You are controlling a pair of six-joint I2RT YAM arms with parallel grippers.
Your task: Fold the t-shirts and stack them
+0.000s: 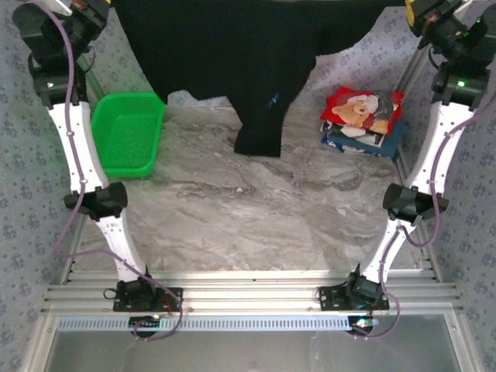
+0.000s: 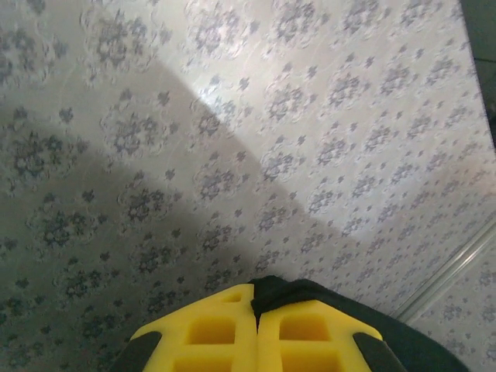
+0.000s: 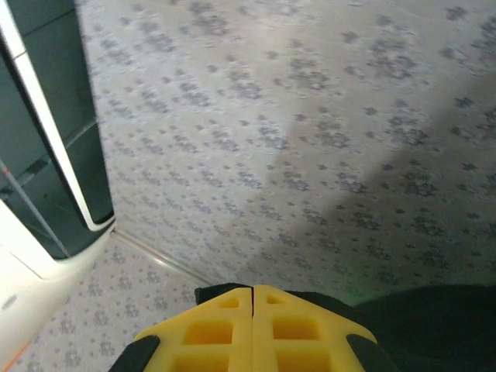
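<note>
A plain black t-shirt [image 1: 232,54] hangs spread in the air across the back of the table, one sleeve dangling down to about the table's middle. My left gripper [image 1: 87,8] is raised at the far left and is shut on one upper corner of it; black cloth [image 2: 304,296] pokes out between its yellow fingertips [image 2: 221,310]. My right gripper [image 1: 417,11] is raised at the far right, shut on the other corner, with black cloth [image 3: 422,325] bulging beside its closed jaws. A stack of folded t-shirts [image 1: 363,116] lies at the right, a red teddy-bear one on top, white and dark blue below.
A green plastic mesh basket [image 1: 128,133] stands at the back left of the marble table [image 1: 248,225]. Patterned cloth walls [image 2: 232,116] surround the workspace. A metal frame post [image 1: 411,74] stands just right of the folded stack.
</note>
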